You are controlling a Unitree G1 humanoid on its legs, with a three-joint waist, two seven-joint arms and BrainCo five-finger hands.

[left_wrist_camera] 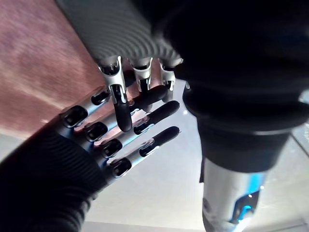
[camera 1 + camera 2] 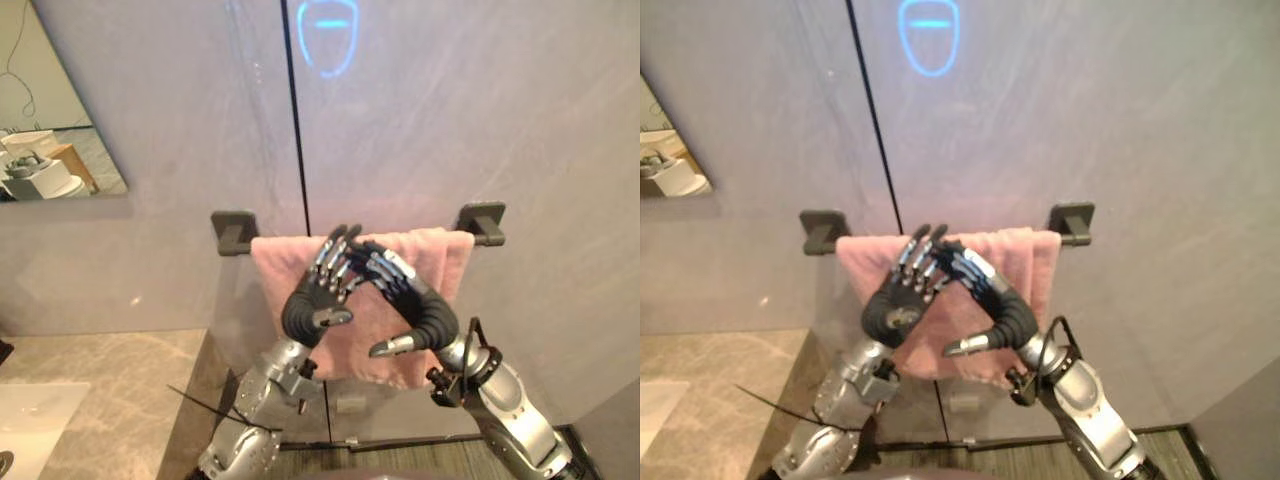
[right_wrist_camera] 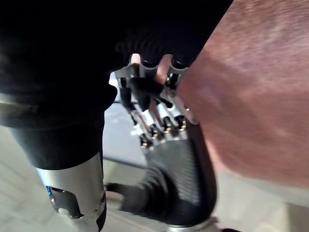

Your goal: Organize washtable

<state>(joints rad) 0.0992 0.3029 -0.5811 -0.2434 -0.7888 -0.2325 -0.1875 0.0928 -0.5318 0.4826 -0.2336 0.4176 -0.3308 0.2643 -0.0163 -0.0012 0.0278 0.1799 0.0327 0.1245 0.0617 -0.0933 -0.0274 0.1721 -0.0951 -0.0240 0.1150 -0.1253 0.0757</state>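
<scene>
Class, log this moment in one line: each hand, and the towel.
left hand open | right hand open, fingers crossing the left's | pink towel draped over wall rail, behind both hands

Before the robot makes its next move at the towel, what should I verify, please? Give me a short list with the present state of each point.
1. Pink towel hangs between the wall bracket and the other bracket: ok.
2. Left hand is free, fingers straight, holding nothing: ok.
3. Right hand is free, fingers straight, holding nothing: ok.
4. Hands are clear of each other: not ok. Their fingers cross in front of the towel.
5. Fingertips touch the towel: cannot tell.
6. Towel's lower edge is level: cannot tell. The arms hide part of it.
</scene>
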